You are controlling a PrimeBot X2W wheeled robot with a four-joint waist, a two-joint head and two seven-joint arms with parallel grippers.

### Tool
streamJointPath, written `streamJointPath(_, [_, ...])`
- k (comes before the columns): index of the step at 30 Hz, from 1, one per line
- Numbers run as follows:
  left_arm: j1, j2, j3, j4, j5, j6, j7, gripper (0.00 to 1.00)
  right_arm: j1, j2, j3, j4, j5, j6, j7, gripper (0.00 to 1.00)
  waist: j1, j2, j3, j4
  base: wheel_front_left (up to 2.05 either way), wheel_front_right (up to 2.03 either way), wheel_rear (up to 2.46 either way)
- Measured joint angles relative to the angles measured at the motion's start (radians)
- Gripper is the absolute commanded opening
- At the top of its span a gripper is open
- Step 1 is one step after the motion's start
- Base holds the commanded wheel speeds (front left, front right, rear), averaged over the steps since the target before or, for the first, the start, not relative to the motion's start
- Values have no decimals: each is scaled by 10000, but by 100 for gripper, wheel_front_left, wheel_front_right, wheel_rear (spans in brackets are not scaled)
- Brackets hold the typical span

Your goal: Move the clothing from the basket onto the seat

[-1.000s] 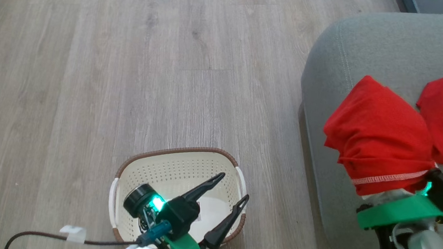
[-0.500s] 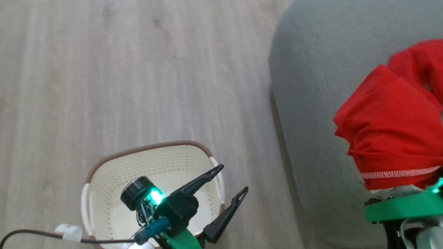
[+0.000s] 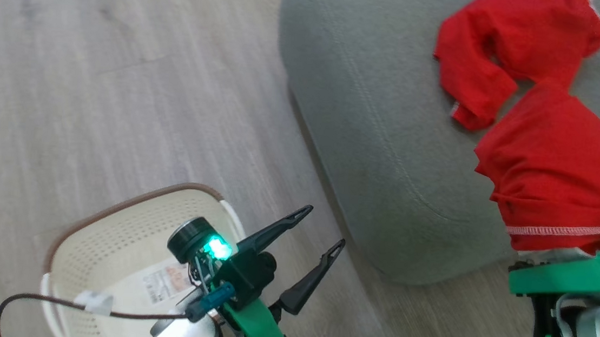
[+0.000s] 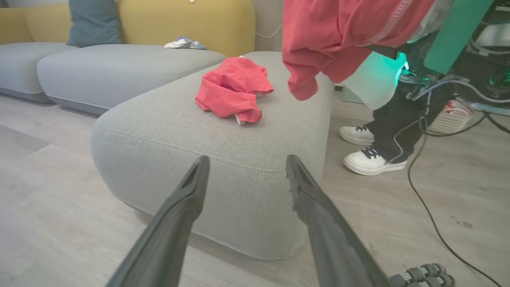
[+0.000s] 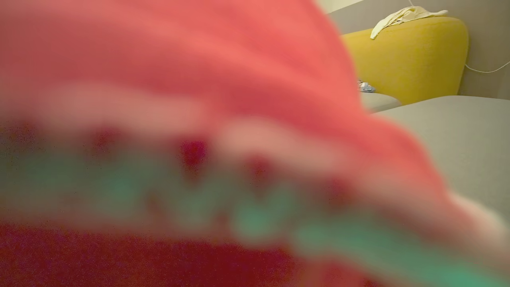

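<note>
**Head view.** The left pincer point(image 3: 326, 226), two long dark tapered fingers spread wide apart, hovers above a pale wood-grain plank floor point(image 3: 95, 91). Just behind and below its wrist sits the small oval cream plastic basket point(image 3: 109, 238), with perforated walls and a brown braided rim. A label sticker point(image 3: 165, 279) lies on its bottom, and its near end is cut off by the frame edge. Ahead of the fingertips and to their right rises the large grey woven-fabric seat point(image 3: 367, 142), round-cornered, with a stitched seam. The right pincer point(image 3: 567, 276) is buried under a carried garment point(image 3: 555, 164) of soft bright red fabric with a white stitched hem. Its fingers are hidden, pressed together on the cloth. The hem sits at the wrist and the long axis runs along the fingers. Beyond the covered tips, a second garment point(image 3: 507, 40), also red, lies crumpled on the seat top.

**Left wrist view.** Between and beyond the spread fingers stands the seat's rounded corner. The second garment rests in a rumpled heap on top, well ahead of the tips. The carried garment hangs downward from the right pincer, up to the right and clear of the cushion. Farther right are a person's white sneakers point(image 4: 370, 163), dark trouser legs point(image 4: 394, 119) and a thin dark cable point(image 4: 430, 215) on the floor.

**Right wrist view.** Blurred red cloth and green glow lie against the lens, and the fingers cannot be made out. Past them to the right are grey upholstery and a yellow sofa back point(image 5: 406, 56) with a pale cloth point(image 5: 402, 16) on top.
</note>
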Motion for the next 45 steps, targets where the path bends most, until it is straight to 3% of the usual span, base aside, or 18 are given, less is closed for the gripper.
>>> streamJointPath(11, [-240,267,-215,-176,140,0,0,100,248,410,-230,-167,2,0,0,0,0,0,576,-1036,0,0,0])
streamJointPath(20, [-395,382,-263,-215,138,0,0,100,17,456,-464,-309,-71,0,0,0,0,0,900,-967,0,0,0])
streamJointPath(25, [-462,748,-433,-295,328,0,0,100,-769,245,-911,-391,17,0,0,0,-1,0,1259,-891,0,0,0])
streamJointPath(33, [-1230,1546,-704,-545,476,0,0,100,-3113,-809,-1829,104,794,0,-2,0,2,0,2363,-633,0,0,0])
streamJointPath(45, [-1789,2669,-1271,-918,476,0,0,100,-7256,-2947,-1720,3348,2823,0,35,0,1,0,3977,-272,0,0,0])
